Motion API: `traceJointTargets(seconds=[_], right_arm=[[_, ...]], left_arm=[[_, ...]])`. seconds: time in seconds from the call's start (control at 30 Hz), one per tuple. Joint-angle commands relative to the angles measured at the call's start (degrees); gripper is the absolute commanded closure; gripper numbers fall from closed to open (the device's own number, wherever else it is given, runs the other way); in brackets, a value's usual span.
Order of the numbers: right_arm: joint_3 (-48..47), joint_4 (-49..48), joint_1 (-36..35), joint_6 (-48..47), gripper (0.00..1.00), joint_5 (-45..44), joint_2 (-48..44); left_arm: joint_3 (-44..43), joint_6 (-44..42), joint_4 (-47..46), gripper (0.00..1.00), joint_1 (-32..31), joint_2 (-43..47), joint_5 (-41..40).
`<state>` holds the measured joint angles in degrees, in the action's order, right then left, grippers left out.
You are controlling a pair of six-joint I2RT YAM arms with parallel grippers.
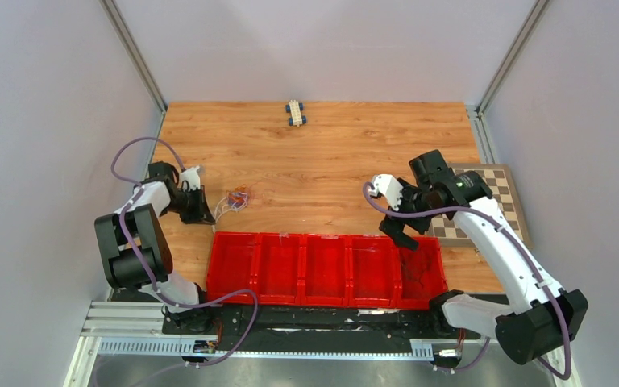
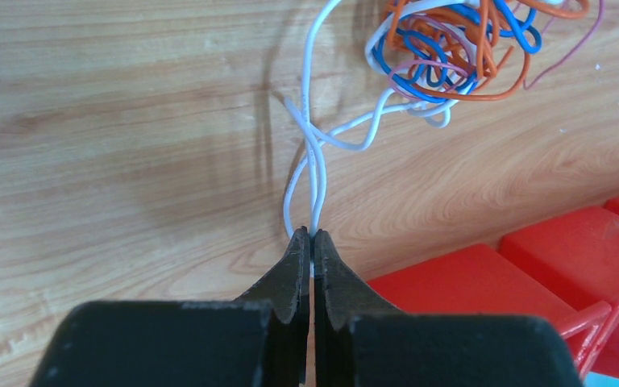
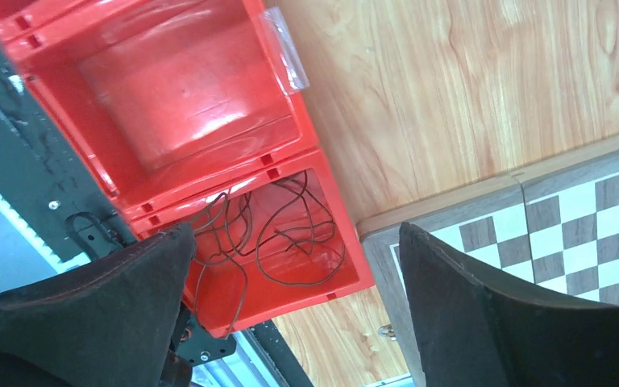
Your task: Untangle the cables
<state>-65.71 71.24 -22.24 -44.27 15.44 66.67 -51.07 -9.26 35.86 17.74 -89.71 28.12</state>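
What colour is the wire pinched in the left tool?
White wire, clearest in left wrist view.

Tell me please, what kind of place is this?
Most likely a robotics lab test cell: a left arm and a right arm stand bolted on a metal rail at a wooden table closed in by plain walls, with red bins and a chessboard as props.

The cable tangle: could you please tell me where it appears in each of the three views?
Top external: cable tangle left of centre, just right of the left hand.
Left wrist: top right, a white strand running down into the shut hand.
Right wrist: not in view.
Shared landmark: the red bins, seen in all three.
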Motion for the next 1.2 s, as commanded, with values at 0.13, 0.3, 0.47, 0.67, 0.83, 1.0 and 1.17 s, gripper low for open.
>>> traceJointTargets(seconds=[0.13,0.3,0.47,0.67,0.83,1.0,1.17], right_arm=[[-10.24,0.09,0.25,0.05,0.04,10.68,4.54],[-15.07,-8.62,0.26,8.88,0.07,14.92,14.97],[-20.55,-16.51,0.22,15.81,0.14,18.14,27.14],[-31.66,-23.97,0.18,25.67,0.22,22.9,43.25],[-41.44,-26.41,-1.23,31.16,0.26,25.85,54.37],[-45.83,-27.24,-4.87,30.88,0.26,25.58,60.07],[-47.71,-29.36,-8.63,29.86,0.34,23.07,62.66]], left_arm=[[-4.26,-0.75,3.65,1.0,-5.66,-3.04,6.41],[-8.62,0.78,4.84,1.0,-14.04,-8.35,9.27],[-15.54,2.11,4.57,1.0,-21.32,-14.23,14.38],[-20.46,1.5,2.79,1.0,-26.1,-15.65,17.15],[-20.65,0.68,3.2,0.85,-23.75,-14.93,13.94],[-18.1,1.41,0.62,0.54,-22.07,-12.83,11.31],[-17.64,3.52,-1.39,0.47,-22.07,-12.8,11.28]])
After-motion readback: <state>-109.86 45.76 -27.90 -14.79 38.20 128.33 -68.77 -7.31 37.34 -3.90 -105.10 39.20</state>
